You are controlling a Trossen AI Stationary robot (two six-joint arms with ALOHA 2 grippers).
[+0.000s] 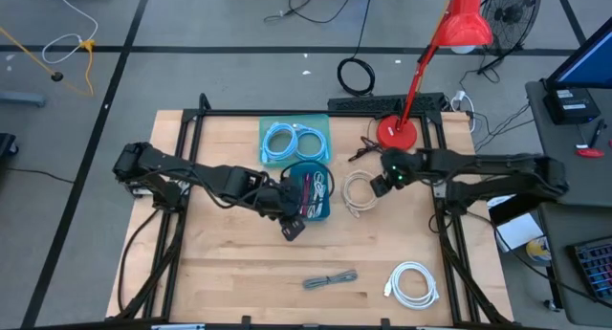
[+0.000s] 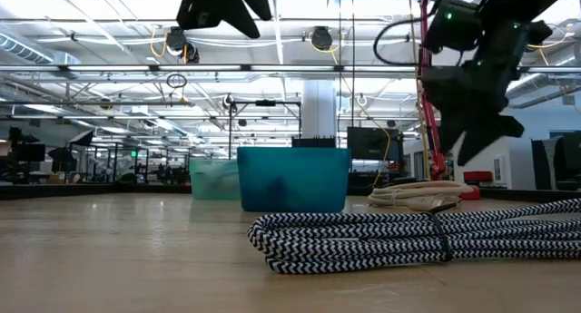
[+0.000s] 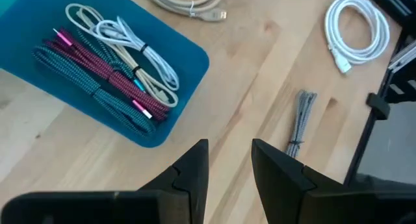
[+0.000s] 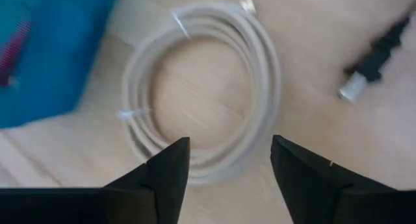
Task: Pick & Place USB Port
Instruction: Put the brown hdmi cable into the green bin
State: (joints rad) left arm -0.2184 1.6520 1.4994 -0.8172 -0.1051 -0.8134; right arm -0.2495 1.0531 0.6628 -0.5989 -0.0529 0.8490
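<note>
Right gripper [image 4: 227, 162]: jaws wide, empty, above beige cable coil [image 4: 201, 87] on worktop [image 1: 229, 263].
Left gripper [image 3: 229, 165]: part open, empty, beside teal bin [image 3: 188, 62].
Left wrist and high views: bin holds bundled cables [image 3: 110, 74].
Low view only: braided cable [image 2: 418, 236] nearest.

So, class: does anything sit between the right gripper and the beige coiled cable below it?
Nothing visible does. The right gripper hangs with open fingers directly over the beige coiled cable, bare wood inside the coil. The teal bin lies off to one side.
</note>
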